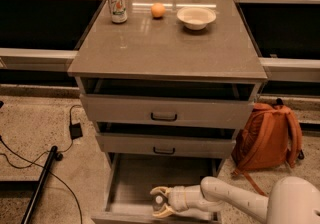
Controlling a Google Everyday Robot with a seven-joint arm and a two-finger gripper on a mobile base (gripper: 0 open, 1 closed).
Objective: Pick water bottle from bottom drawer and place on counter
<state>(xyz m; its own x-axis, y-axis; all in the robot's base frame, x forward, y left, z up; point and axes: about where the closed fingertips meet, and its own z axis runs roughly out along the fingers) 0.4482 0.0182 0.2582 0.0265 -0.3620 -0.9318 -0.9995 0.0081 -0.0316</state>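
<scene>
I see my cream-white gripper (pixel 156 202) at six o'clock in the plain grey drawer (pixel 131 177), a white-capped clear bottle (pixel 159 200), grey-brown counter (pixel 165 48), green-and-white can (pixel 117 5) at eleven, orange backpack (pixel 267 138) at four.

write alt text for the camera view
The robot's gripper reaches into the open bottom drawer, jaws either side of the water bottle. On the counter stand a soda can, an orange and a bowl.
</scene>
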